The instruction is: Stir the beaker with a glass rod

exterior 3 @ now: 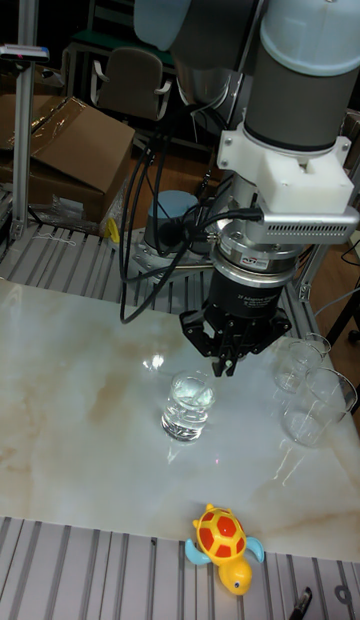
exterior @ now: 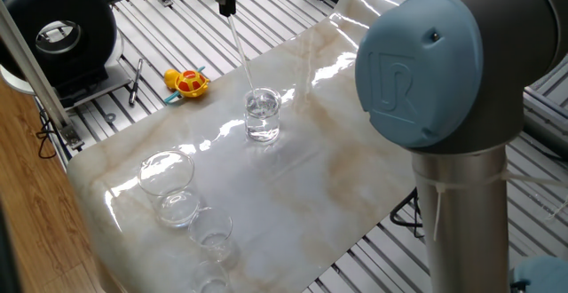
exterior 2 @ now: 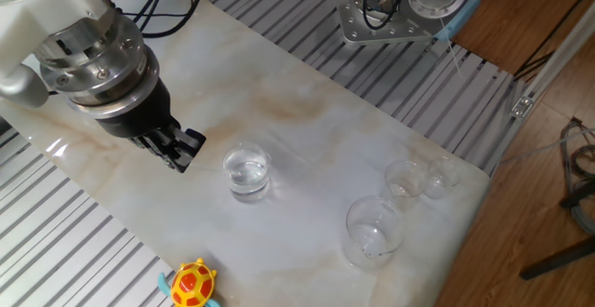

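Observation:
The beaker stands upright on the marble table top, holding clear liquid. The glass rod slants down from my gripper into the beaker's mouth. The gripper is shut on the rod's upper end, high above and behind the beaker. In the other fixed view the gripper hangs left of the beaker, and the rod is too faint to trace. From the tall fixed view the gripper sits just above and right of the beaker.
A yellow and red toy turtle lies beyond the table's edge. A wider rounded glass vessel and two small cups stand near the front left corner. The arm's grey and blue base fills the right side.

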Action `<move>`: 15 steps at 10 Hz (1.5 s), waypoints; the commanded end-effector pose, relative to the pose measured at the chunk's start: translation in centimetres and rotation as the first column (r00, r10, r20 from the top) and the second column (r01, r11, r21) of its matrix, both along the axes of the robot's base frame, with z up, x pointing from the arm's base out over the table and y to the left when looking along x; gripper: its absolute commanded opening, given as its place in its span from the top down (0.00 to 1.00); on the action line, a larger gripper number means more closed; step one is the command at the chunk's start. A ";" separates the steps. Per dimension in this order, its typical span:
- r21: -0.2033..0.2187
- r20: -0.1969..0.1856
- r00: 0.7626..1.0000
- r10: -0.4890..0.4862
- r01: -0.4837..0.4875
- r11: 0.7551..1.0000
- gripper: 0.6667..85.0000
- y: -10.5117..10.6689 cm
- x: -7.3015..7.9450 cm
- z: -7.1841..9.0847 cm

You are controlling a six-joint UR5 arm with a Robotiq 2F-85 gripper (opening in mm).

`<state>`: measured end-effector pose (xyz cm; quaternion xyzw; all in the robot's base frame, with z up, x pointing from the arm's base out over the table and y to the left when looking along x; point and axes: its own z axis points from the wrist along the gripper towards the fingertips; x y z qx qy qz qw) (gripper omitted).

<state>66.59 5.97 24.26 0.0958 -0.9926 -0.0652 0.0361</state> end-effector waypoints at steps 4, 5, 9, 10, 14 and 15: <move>0.010 0.008 0.999 0.033 -0.033 0.999 0.57 0.1 0.0 0.3; 0.010 0.008 0.999 0.033 -0.033 0.999 0.57 0.1 0.0 0.4; 0.007 0.004 0.999 0.049 -0.049 0.999 0.57 -1.0 -0.9 2.0; 0.002 0.007 0.998 0.062 -0.062 0.998 0.60 -1.8 -1.2 2.5; -0.033 0.050 0.998 0.040 -0.039 0.999 1.00 -3.8 -0.4 2.7; -0.069 0.054 0.998 0.045 -0.041 0.997 1.00 -4.7 -0.2 2.7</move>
